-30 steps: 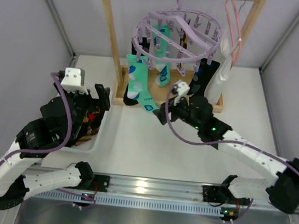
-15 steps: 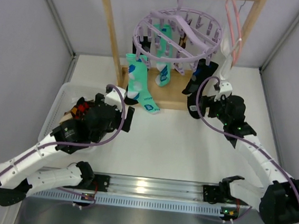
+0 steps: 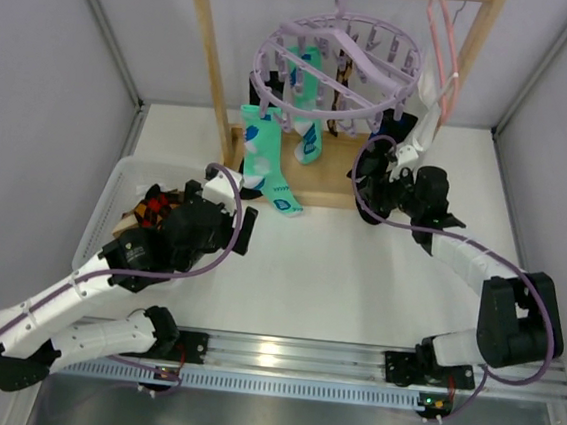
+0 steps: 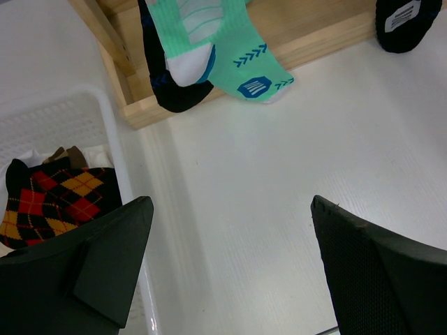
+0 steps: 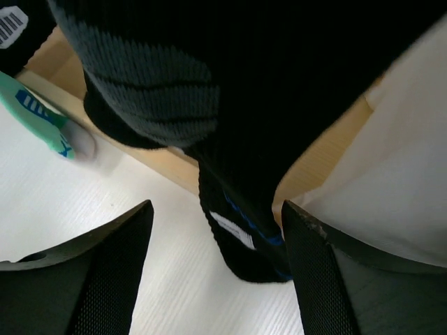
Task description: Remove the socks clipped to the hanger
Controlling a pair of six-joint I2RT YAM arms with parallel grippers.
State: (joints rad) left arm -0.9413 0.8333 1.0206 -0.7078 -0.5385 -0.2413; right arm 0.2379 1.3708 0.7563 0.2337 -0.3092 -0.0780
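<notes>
The round lilac hanger (image 3: 338, 62) hangs from a wooden rack. A mint-green sock (image 3: 264, 162), a teal sock (image 3: 308, 135) and a black sock (image 3: 378, 151) hang from its clips. My right gripper (image 3: 365, 180) is open, with the black sock's toe (image 5: 279, 230) hanging between its jaws; it is not closed on it. My left gripper (image 3: 246, 231) is open and empty above the table, below the mint-green sock (image 4: 234, 59) and another black sock (image 4: 171, 94).
A white basket (image 3: 102, 217) at the left holds orange and black argyle socks (image 4: 59, 202). The rack's wooden base (image 4: 328, 38) lies behind the socks. A white garment (image 5: 405, 174) on a pink hanger (image 3: 442, 47) hangs right of the black sock.
My right gripper has swung from the rack's middle to the black sock at the hanger's right side. My left arm has come from over the basket toward the table's middle.
</notes>
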